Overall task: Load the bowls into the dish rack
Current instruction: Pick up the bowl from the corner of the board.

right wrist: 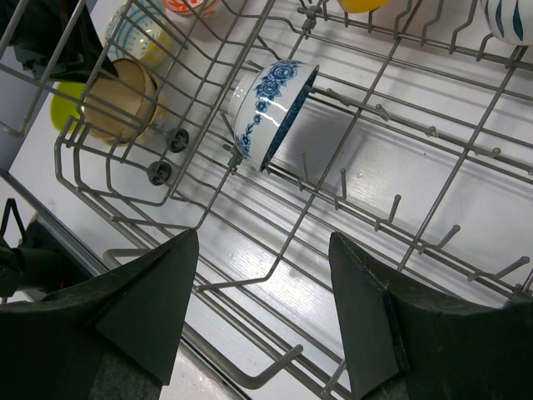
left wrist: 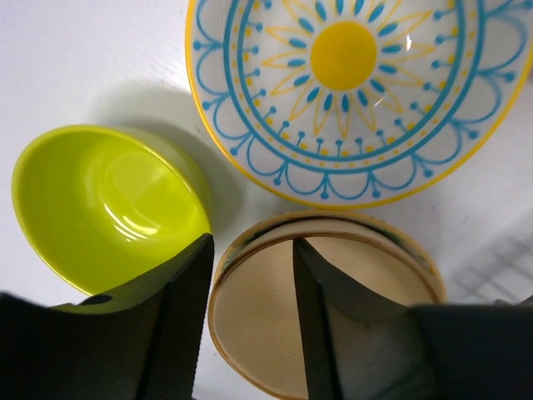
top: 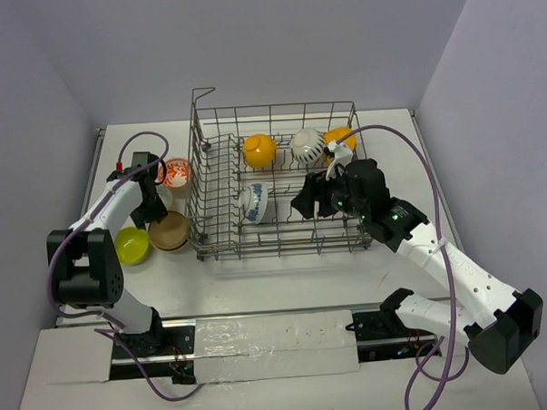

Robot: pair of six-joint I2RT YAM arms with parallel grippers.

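The grey wire dish rack [top: 269, 106] holds two orange-yellow bowls [top: 258, 150] [top: 340, 137], the white striped bowl [top: 307, 145] and the blue-patterned bowl [top: 253, 202], which stands on edge [right wrist: 268, 112]. Left of the rack lie the red-and-white bowl [top: 174, 172], the lime green bowl [top: 132, 246] [left wrist: 100, 200] and the tan bowl [top: 169, 231] [left wrist: 275, 325]. My left gripper [top: 154, 213] [left wrist: 250, 317] is open astride the tan bowl's rim, one finger inside, one outside. My right gripper [top: 305, 202] [right wrist: 262, 308] is open and empty above the rack's floor [right wrist: 242, 380].
A white bowl with a blue-and-yellow sun pattern [left wrist: 350, 92] lies on the table just beyond the tan bowl, close to the rack's left wall. The lime green bowl touches or nearly touches the tan one. Grey walls close in on both sides.
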